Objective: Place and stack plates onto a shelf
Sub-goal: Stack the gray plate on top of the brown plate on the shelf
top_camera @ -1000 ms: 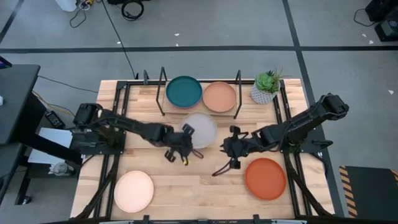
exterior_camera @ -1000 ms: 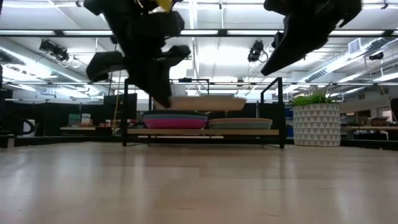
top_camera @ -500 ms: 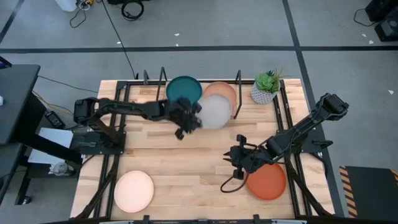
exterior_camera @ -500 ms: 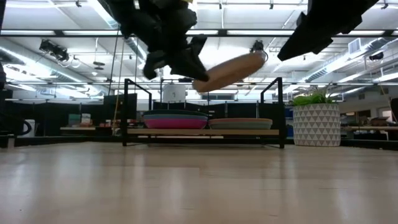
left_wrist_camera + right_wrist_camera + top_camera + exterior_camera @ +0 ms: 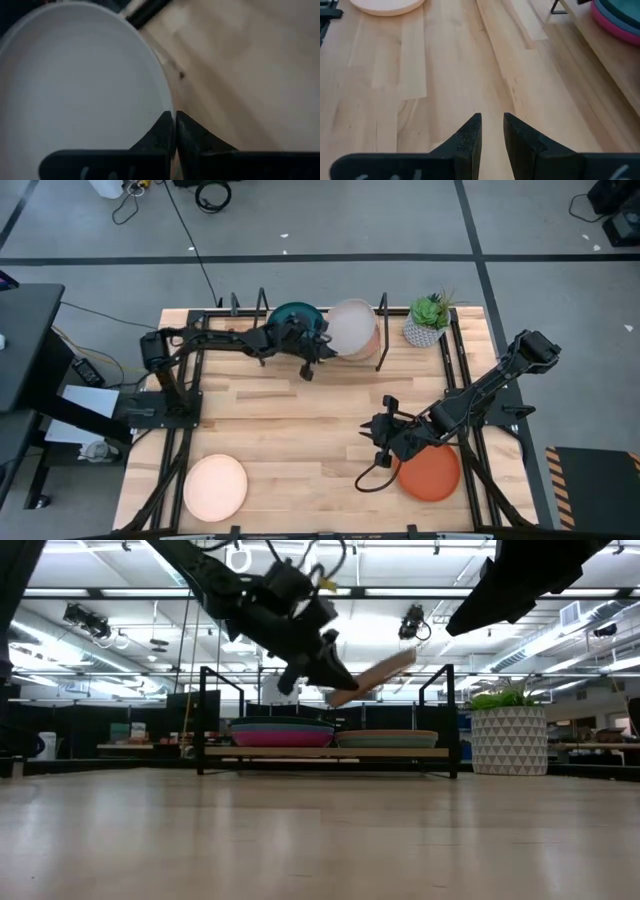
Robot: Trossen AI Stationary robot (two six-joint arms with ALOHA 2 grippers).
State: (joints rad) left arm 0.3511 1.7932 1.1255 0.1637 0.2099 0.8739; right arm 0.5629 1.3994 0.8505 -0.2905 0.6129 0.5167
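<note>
My left gripper [image 5: 312, 346] is shut on the grey plate [image 5: 352, 327] and holds it tilted above the peach plate [image 5: 374, 345], which lies on the right part of the shelf [image 5: 263, 305]. The dark teal plate [image 5: 290, 315] tops the stack on the shelf's left part, over blue and magenta plates [image 5: 282, 732]. My right gripper [image 5: 384, 436] hovers narrowly open and empty just left of the orange-red plate [image 5: 432, 470], which lies flat on the table. The cream plate [image 5: 215, 486] lies flat at the near left. My left gripper pinches the grey plate's rim [image 5: 169, 111] between its two fingers, on the plate's left edge. The fingers come from the table's left, slanting downward. The plate is lifted clear above the shelf and tilted, its held edge lower and its far-right edge [image 5: 405, 658] higher.
A small potted plant [image 5: 428, 318] stands at the far right, just beside the shelf. The shelf's black uprights [image 5: 449, 715] rise on both sides of the stacks. Bare tabletop [image 5: 300, 430] lies between the shelf and the near plates.
My left gripper has carried the grey plate from above the table's middle toward the far edge and to the right, over the shelf, and has tipped it from level to tilted. My right gripper has moved toward the near edge, up to the orange-red plate, then kept still.
</note>
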